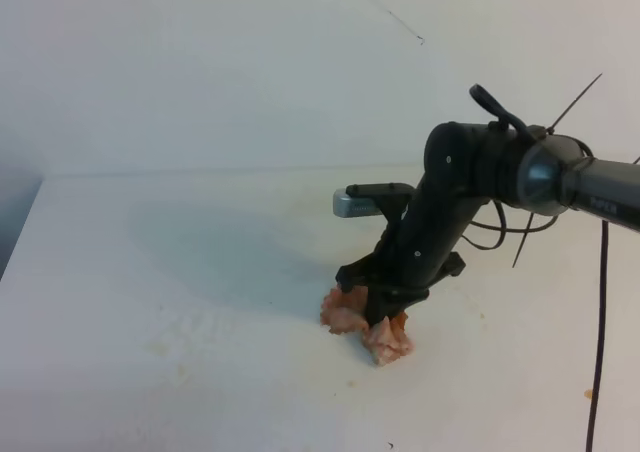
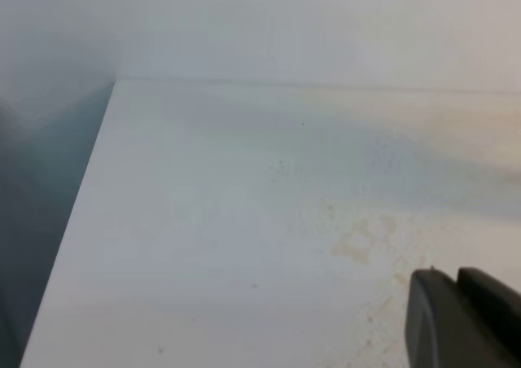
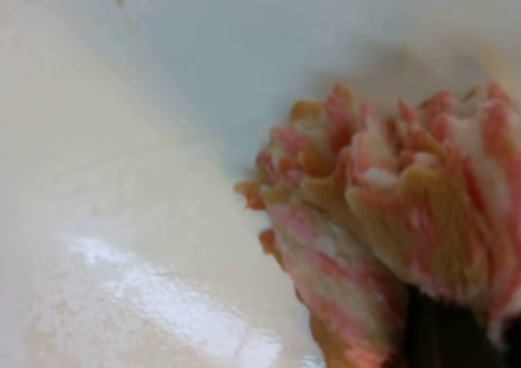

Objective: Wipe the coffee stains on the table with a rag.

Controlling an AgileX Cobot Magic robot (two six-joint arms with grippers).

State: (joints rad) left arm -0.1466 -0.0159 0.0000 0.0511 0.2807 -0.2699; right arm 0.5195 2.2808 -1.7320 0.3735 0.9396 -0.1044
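Gripping rag (image 1: 367, 327), right end effector (image 1: 383, 312) down.

Your right gripper (image 1: 385, 312) points straight down with the rag (image 1: 367, 327) bunched under its tips and pressed on the table (image 1: 150, 302), so you have no room beneath it. To its left the white surface runs bare to the far edge (only faint yellowish smudges (image 2: 358, 242) lie there, flat and no hindrance). Behind it the pale wall (image 1: 200, 62) closes the table's far side. To its right hangs 1 dark cable (image 1: 600, 332), near the arm. The left gripper (image 2: 464, 319) sits low over bare table, nothing ahead of it.
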